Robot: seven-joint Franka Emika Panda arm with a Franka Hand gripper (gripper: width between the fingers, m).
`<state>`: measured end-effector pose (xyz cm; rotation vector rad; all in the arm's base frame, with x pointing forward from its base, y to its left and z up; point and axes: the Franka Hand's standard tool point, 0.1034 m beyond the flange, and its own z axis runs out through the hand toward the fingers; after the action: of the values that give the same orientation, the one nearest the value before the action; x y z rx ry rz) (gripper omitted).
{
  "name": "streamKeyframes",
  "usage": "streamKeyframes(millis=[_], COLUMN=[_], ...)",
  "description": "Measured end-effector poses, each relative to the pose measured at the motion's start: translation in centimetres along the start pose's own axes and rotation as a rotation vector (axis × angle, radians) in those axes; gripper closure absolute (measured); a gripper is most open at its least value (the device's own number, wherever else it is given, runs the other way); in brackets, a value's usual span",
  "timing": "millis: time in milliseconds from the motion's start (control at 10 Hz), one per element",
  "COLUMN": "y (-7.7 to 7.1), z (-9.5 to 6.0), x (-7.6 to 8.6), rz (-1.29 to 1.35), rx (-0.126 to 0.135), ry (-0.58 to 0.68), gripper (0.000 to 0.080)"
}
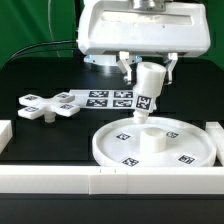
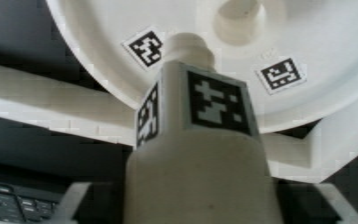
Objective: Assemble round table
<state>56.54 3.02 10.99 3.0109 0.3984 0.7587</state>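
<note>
The large round rimmed disc lies flat on the black table at the front right, with a short raised hub at its middle. My gripper is shut on the white post with a narrow tip and holds it tilted just above the hub, its lower end close over the disc. In the wrist view the post fills the middle, its tag facing the camera, with the disc beyond it. The four-armed cross piece stands on a short peg on the table at the exterior view's left.
The marker board lies behind the disc. Long white border blocks run along the front edge and stand at the exterior view's left and right. A green backdrop is behind.
</note>
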Motion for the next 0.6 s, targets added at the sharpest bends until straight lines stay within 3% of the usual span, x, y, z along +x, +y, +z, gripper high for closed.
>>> streamKeyframes(millis=[100, 300, 600], y=[-1.2, -1.3, -1.7], z=[0.5, 0.6, 0.6], x=[-0.2, 0.5, 0.6], rz=[-0.008, 0.015, 0.006], rx=[0.020, 0.048, 0.046], ry=[-0.007, -0.005, 0.013], gripper=[0.0390, 0.0390, 0.0390])
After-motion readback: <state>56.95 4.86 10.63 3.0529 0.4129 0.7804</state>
